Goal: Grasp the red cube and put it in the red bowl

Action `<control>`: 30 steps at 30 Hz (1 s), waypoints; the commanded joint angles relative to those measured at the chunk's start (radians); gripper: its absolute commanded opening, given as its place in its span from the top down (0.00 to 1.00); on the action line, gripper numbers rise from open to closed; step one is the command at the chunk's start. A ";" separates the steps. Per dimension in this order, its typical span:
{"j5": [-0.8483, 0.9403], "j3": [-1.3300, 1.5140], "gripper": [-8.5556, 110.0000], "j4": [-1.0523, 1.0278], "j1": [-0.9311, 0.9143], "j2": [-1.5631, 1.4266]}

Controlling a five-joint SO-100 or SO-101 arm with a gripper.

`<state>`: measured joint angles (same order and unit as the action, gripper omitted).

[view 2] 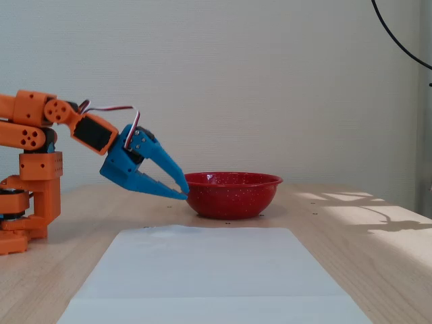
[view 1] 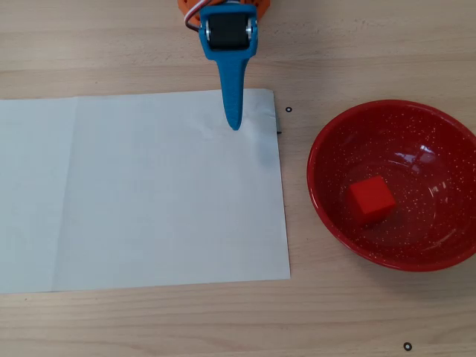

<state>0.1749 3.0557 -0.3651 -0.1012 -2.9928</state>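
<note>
The red cube (view 1: pixel 370 199) lies inside the red bowl (view 1: pixel 416 130), left of the bowl's middle, in the overhead view. In the fixed view the bowl (view 2: pixel 233 199) stands on the wooden table and its wall hides the cube. My blue gripper (view 1: pixel 235 125) is shut and empty. It hovers over the far right corner of the white sheet, well to the left of the bowl. In the fixed view the gripper (view 2: pixel 185 194) points down with its tips together, in line with the bowl's left rim.
A white paper sheet (view 1: pixel 141 193) covers the left and middle of the table, also seen in the fixed view (view 2: pixel 209 270). The orange arm base (view 2: pixel 30 189) stands at the left. Small black marks (view 1: pixel 407 346) dot the wood.
</note>
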 commanded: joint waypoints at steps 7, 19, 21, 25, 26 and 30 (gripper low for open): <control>0.011 0.084 0.93 -0.150 0.023 -0.233; 0.080 0.084 0.92 -0.520 0.005 -0.301; 0.077 0.084 0.92 -0.541 0.006 -0.301; 0.080 0.084 0.92 -0.545 0.006 -0.301; 0.083 0.084 0.92 -0.546 0.006 -0.301; 0.084 0.084 0.92 -0.549 0.006 -0.301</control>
<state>0.2500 3.1309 -0.9143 -0.0997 -3.2812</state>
